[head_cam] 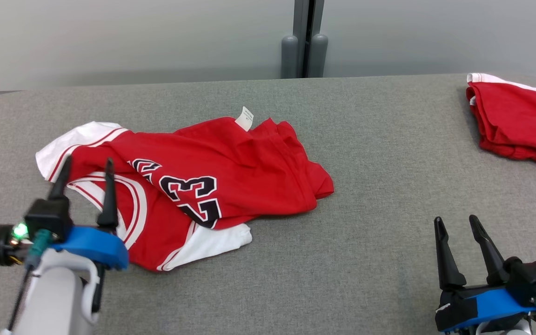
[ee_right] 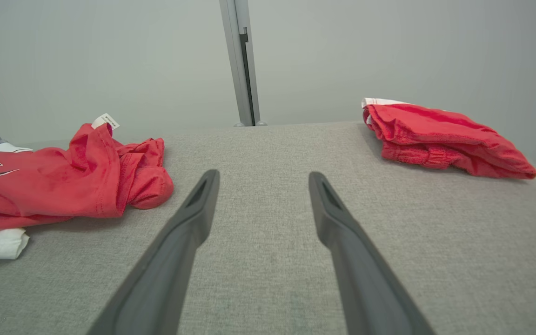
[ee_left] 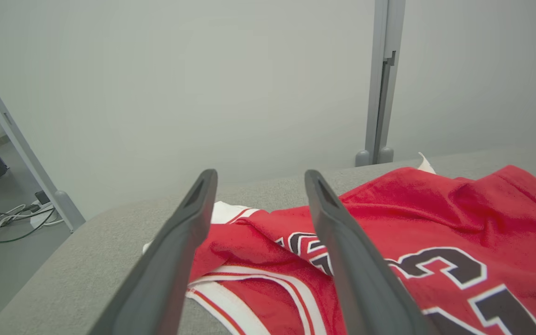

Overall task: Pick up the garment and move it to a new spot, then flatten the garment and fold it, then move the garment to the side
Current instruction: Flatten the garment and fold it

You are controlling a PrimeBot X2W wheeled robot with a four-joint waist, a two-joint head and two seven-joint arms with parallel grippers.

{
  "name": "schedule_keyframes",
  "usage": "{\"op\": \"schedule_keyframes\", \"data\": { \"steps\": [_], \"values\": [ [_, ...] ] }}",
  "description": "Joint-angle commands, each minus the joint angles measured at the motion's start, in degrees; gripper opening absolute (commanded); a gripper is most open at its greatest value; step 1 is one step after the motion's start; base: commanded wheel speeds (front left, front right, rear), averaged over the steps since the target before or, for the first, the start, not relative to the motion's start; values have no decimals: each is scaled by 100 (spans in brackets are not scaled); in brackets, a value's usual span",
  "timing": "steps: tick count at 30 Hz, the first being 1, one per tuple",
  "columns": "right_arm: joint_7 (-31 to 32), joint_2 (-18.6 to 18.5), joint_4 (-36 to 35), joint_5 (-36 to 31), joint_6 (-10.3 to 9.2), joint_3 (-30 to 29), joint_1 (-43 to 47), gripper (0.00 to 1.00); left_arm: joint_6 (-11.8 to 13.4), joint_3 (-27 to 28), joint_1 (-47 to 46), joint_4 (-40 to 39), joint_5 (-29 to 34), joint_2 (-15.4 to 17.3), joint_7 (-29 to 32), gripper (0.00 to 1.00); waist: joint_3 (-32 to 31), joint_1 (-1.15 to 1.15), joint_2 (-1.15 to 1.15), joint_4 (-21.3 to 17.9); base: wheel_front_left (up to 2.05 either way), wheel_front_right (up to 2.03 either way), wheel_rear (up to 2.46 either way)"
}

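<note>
The red jersey (head_cam: 231,172) with the dark 23 is lying crumpled on the grey worktop (head_cam: 379,209). White trim is showing at its near and left edges, and a small white label (head_cam: 244,117) is sticking up at its far edge. The left gripper (head_cam: 88,159) is hanging over the jersey's left end, above the white-banded opening, its two dark fingers standing apart and gripping nothing. The tips are not touching the cloth. The right gripper (head_cam: 455,217) is sitting well to the right of the jersey over bare worktop, jaws spread wide and empty. Far off to the jersey's right, towards the back, a second red garment (head_cam: 519,125) is lying folded.
</note>
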Motion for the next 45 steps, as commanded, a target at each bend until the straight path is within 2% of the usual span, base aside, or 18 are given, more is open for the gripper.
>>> {"op": "schedule_keyframes", "data": {
  "steps": [1, 9, 24, 32, 38, 45],
  "values": [
    [-18, 7, 23, 8, 3, 8, 76, 100, -40, -69, 156, -69, 46, -61, -11, 100, -11, 1, 0, 11, 0, 0, 0],
    [-18, 21, 12, 30, 3, 0, 61, 100, -235, -828, 571, -217, 290, -418, -12, 100, 2, 1, 0, 46, 0, 0, 0],
    [-19, 73, 23, 98, 3, 38, -36, 100, -385, -1957, 592, 577, 351, -630, 81, 100, 115, 1, 0, -262, 0, 0, 0],
    [-18, 78, -5, 106, 3, 27, -131, 100, -392, -2247, 278, 1071, 369, -680, 100, 100, 236, 1, 0, -446, 0, 0, 0],
    [-19, 75, -17, 95, 3, 12, -154, 100, -250, -2315, -19, 1465, 496, -601, 49, 100, 319, 1, 0, -525, 0, 0, 0],
    [-18, 88, 19, 96, 3, 45, -170, 100, -235, -2311, -241, 2034, 427, -632, 63, 98, 334, 1, 0, -565, 0, 0, 0]
  ]
}}
